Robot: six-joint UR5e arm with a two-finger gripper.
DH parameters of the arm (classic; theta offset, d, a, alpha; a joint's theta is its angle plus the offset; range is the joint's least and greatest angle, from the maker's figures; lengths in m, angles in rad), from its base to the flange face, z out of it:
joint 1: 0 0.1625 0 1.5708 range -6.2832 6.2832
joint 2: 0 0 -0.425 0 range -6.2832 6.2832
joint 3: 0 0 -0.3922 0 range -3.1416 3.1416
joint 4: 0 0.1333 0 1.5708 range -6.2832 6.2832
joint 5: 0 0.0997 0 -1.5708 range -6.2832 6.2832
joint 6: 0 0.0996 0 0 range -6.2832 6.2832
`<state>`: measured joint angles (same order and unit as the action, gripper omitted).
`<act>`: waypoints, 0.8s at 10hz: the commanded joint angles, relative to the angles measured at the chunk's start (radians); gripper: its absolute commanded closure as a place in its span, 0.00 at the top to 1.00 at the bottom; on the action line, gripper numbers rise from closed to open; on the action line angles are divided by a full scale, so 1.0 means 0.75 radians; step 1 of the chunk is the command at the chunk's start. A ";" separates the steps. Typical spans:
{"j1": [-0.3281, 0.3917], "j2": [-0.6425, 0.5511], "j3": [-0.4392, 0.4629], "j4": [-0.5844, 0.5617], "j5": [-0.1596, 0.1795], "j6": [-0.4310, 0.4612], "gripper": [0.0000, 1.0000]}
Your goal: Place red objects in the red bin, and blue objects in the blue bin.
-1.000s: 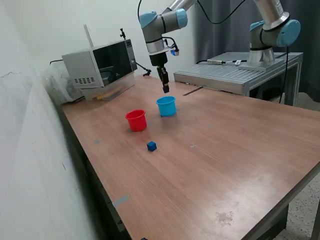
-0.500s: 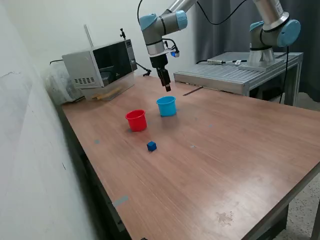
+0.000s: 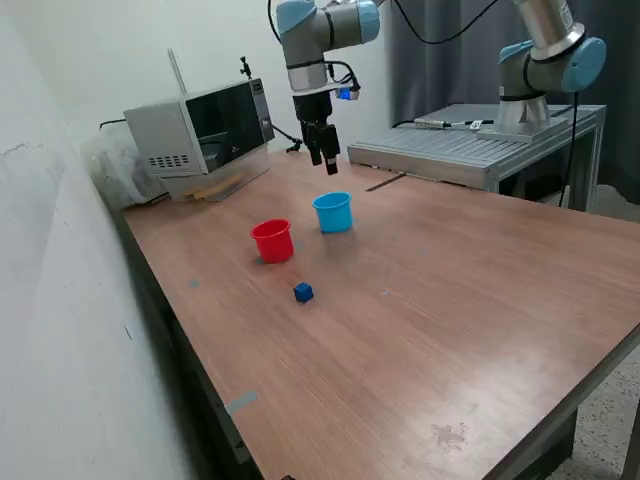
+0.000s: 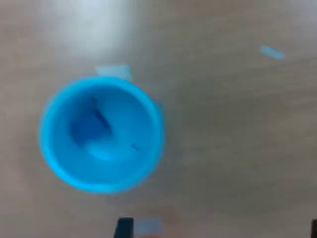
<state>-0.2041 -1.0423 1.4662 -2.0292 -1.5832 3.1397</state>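
The blue bin [image 3: 332, 212] is a light blue cup standing beside the red bin [image 3: 272, 241], a red cup, on the wooden table. My gripper [image 3: 327, 163] hangs well above the blue bin, open and empty. In the wrist view the blue bin [image 4: 59, 163] is blurred, and a dark blue object [image 4: 91, 126] lies inside it. The gripper's fingertips [image 4: 124, 228] stand wide apart at the picture's edge. Another blue object [image 3: 303, 291], a small dark cube, sits on the table in front of the cups. No red objects show; the inside of the red bin is hidden.
A microwave-like box [image 3: 200, 135] stands at the back on the exterior view's left. A grey metal stand [image 3: 470, 150] carrying a second arm [image 3: 545, 70] is at the back right. The table's edge [image 3: 190, 370] runs along the left, near a white wall.
My gripper has risen and moved sideways from just over the blue bin. The cups and the loose blue cube have not moved.
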 commanded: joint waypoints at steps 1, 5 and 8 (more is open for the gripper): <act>0.108 0.005 -0.118 0.022 0.031 -0.012 1.00; 0.227 0.168 -0.367 0.032 0.076 -0.006 1.00; 0.248 0.342 -0.568 0.032 0.090 -0.002 1.00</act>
<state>-0.0268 -0.8472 1.1127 -2.0048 -1.5241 3.1373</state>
